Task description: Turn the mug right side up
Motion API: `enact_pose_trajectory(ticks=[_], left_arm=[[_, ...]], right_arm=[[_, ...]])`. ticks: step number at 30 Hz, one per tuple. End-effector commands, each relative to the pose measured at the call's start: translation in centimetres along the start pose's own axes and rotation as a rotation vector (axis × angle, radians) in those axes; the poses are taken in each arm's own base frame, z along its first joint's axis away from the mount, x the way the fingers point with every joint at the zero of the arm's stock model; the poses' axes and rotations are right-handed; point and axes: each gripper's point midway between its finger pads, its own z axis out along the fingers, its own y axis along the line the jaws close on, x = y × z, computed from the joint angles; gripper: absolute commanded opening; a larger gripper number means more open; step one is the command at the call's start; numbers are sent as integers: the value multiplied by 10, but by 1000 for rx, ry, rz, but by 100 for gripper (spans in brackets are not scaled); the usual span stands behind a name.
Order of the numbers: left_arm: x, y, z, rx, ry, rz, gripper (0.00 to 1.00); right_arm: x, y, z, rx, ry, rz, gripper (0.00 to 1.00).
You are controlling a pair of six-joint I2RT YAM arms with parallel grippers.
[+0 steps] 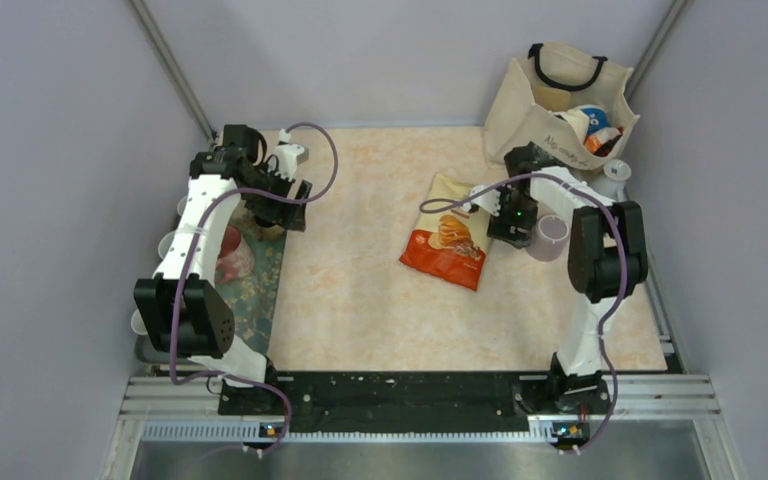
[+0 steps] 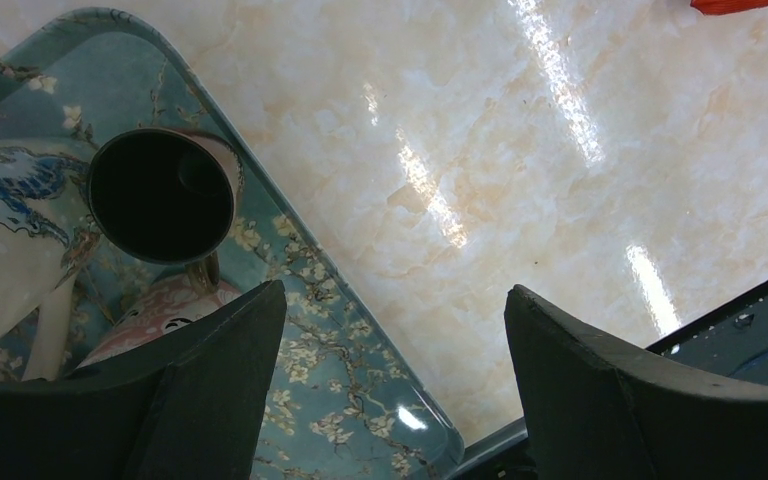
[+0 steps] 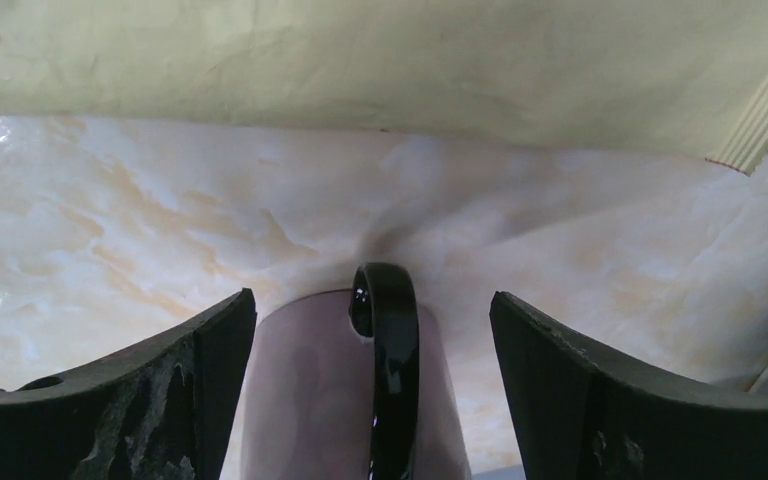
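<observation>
Top external: the lilac mug [image 1: 548,237] stands on end on the bench [image 1: 360,300], close to the right edge and just nearer than the canvas bag [image 1: 560,100] in the far right corner. A crisp packet [image 1: 447,245] lies to its left. The mug's long axis is vertical and a pale round face points up. No dark hollow shows in that face, but this view cannot settle whether it is the base or a brightly lit mouth, so whether the turn is done stays open. The right gripper [image 1: 518,232] sits just beside the mug on its left. The left gripper [image 1: 285,210] hangs well apart, over the far end of the tray [image 1: 260,290] at the left edge. Left wrist: its fingers [image 2: 210,400] stand wide with nothing between them, above the tray's rim and bare bench. A dark-mouthed cup [image 2: 160,195] stands upright on the tray and plays no part in the task. Right wrist: the fingers [image 3: 160,400] stand wide on either side of the mug [image 3: 310,400]. A clear gap shows on one side, while the other side is close, contact uncertain. The black handle [image 3: 390,350] faces the camera and runs along the mug's height. Neither end face shows here. Judgement: the mug is not gripped; if it is inverted, the grasp, lift and flip all remain.
</observation>
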Motion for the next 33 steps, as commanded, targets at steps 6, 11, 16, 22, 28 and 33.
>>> enact_pose_trajectory(ticks=[6,11,16,22,28,33], left_arm=[[1,2,-15,-46,-25,53,85],[0,2,-12,-41,-23,58,85],[0,2,-10,-34,-21,57,85],[0,2,-10,-34,-23,62,85],[-1,1,-13,-36,-31,68,85],[-4,0,-14,-27,-42,68,85]], right_arm=[[1,-16,0,-34,4,55,69],[4,-14,-8,-52,20,69,65],[7,-12,-5,-72,25,76,64],[7,-5,14,-122,26,96,57],[4,-9,13,-107,10,97,21],[-12,-18,-10,-47,-63,84,0]])
